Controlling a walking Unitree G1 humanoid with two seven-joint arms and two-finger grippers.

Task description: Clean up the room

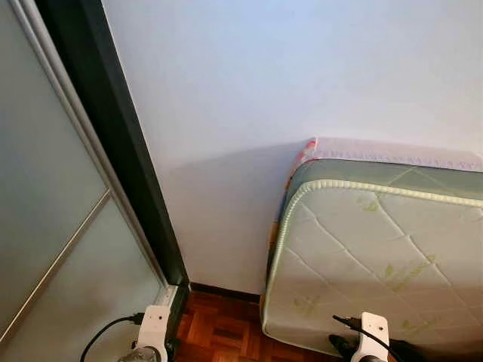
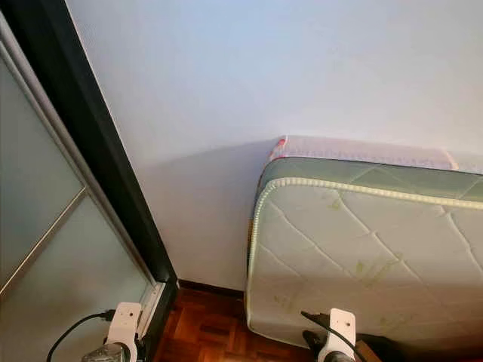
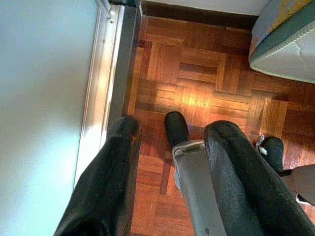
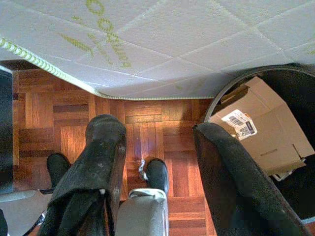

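Observation:
My left gripper (image 3: 172, 129) hangs open over the parquet floor (image 3: 197, 64), nothing between its fingers (image 3: 118, 167). It is next to the sliding door's metal track (image 3: 101, 98). My right gripper (image 4: 156, 128) is open too and holds nothing. It hangs above the floor in front of the mattress (image 4: 187, 39). Beside its one finger (image 4: 231, 177) stands a round black bin (image 4: 295, 196) with a flattened cardboard box (image 4: 266, 132) inside it. Both white wrist units (image 1: 155, 332) (image 1: 370, 335) peek in at the bottom of the head view.
A white quilted mattress (image 1: 377, 256) with a green border leans against the white wall (image 1: 287, 90) on the right. A frosted sliding door (image 1: 53, 226) with a dark frame (image 1: 121, 143) stands on the left. My own black feet (image 3: 176, 127) (image 4: 156, 174) are on the parquet below.

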